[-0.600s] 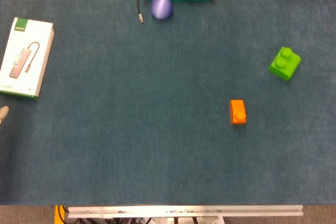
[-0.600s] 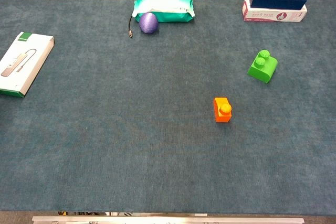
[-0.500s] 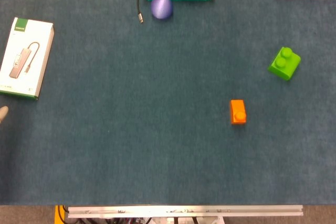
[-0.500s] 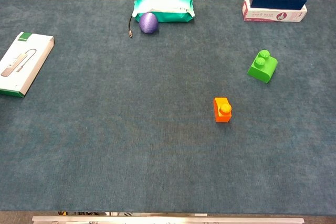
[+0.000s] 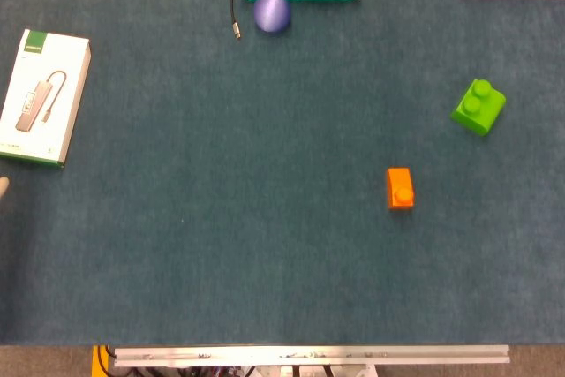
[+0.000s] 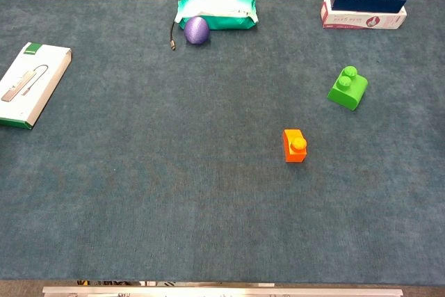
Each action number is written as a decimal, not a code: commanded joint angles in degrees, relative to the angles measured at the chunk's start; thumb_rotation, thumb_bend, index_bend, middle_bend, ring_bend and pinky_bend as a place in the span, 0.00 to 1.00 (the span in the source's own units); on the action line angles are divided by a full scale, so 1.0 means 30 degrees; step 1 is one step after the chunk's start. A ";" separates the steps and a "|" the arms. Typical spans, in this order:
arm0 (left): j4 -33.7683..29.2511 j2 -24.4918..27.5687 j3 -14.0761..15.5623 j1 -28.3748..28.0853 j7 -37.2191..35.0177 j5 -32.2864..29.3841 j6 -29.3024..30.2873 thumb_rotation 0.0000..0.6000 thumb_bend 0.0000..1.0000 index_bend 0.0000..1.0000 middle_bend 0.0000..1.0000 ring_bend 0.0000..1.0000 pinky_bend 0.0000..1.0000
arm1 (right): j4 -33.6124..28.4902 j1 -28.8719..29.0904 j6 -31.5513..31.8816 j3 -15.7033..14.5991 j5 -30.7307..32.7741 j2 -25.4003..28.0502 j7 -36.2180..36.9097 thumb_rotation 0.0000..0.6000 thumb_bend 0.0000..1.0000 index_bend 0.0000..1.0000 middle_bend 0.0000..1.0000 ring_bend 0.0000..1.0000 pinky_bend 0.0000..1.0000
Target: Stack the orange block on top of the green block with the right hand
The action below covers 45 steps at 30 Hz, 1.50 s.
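orange block (image 6: 295,145): alone on desk (image 6: 174,193), nothing gripping it
green block (image 6: 348,87): apart, farther right
left hand (image 5: 3,187): sliver at edge, state unclear

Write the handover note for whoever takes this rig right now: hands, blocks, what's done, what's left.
Hands: the right hand is in neither view. Of the left hand only a sliver shows at the left edge of the head view; whether it is open or closed cannot be told.
Blocks: the orange block sits alone on the blue table mat, stud side up. The green block sits apart from it, further right and further back, also on the mat.
Done: nothing yet; neither block is held or stacked.
Left: bring the right hand in, grip the orange block, lift it and set it on top of the green block.
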 commanded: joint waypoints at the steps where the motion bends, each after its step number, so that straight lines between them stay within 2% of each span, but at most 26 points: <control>1: 0.0024 0.0011 -0.0009 -0.0009 0.0003 -0.0021 -0.0016 1.00 0.00 0.04 0.27 0.25 0.54 | 0.0180 0.0739 -0.0638 0.0039 -0.0769 0.0368 0.0499 1.00 0.00 0.15 0.20 0.08 0.26; 7: 0.0303 -0.0275 -0.0203 0.0086 0.0778 -0.0406 0.0156 1.00 0.00 0.04 0.28 0.25 0.54 | 0.0783 0.2768 -0.2503 -0.0164 -0.3036 0.1215 0.3073 1.00 0.00 0.19 0.21 0.08 0.26; 11: 0.0428 -0.0465 -0.0362 0.0083 0.0961 -0.0767 0.0081 1.00 0.00 0.04 0.28 0.25 0.54 | 0.2206 0.4146 -0.3358 -0.0597 -0.4894 0.1119 0.5249 1.00 0.00 0.21 0.21 0.08 0.26; 16: 0.0750 -0.0682 -0.0626 -0.0071 0.1127 -0.1173 -0.0140 1.00 0.00 0.04 0.28 0.25 0.54 | 0.4735 0.5505 -0.2804 -0.1197 -0.7355 0.0084 0.7621 1.00 0.00 0.22 0.22 0.09 0.26; 22: 0.1380 -0.0884 -0.0967 -0.0436 0.1160 -0.1507 -0.0526 1.00 0.00 0.04 0.28 0.25 0.54 | 0.6872 0.6885 -0.2074 -0.2022 -0.9496 -0.0633 0.9330 1.00 0.00 0.23 0.22 0.09 0.26; 30: 0.2072 -0.0900 -0.1360 -0.0588 0.0704 -0.2588 -0.1244 1.00 0.00 0.05 0.28 0.25 0.54 | 0.8412 0.8385 -0.2603 -0.2970 -1.0587 -0.1083 1.0105 1.00 0.07 0.23 0.18 0.09 0.26; 33: 0.2254 -0.0919 -0.1471 -0.0673 0.0646 -0.2909 -0.1510 1.00 0.00 0.05 0.28 0.25 0.54 | 0.9142 0.9012 -0.2858 -0.3313 -1.1005 -0.1432 1.0120 1.00 0.10 0.23 0.16 0.05 0.26; 36: 0.2393 -0.0951 -0.1555 -0.0755 0.0551 -0.3137 -0.1724 1.00 0.00 0.05 0.28 0.25 0.54 | 0.9723 0.9560 -0.3119 -0.3496 -1.1136 -0.1878 1.0272 1.00 0.11 0.23 0.13 0.02 0.26; 45: 0.2757 -0.0868 -0.1779 -0.0816 0.0188 -0.3854 -0.2197 1.00 0.00 0.05 0.28 0.25 0.54 | 1.1523 1.1115 -0.2758 -0.4045 -1.1774 -0.3350 1.1559 1.00 0.13 0.23 0.12 0.01 0.24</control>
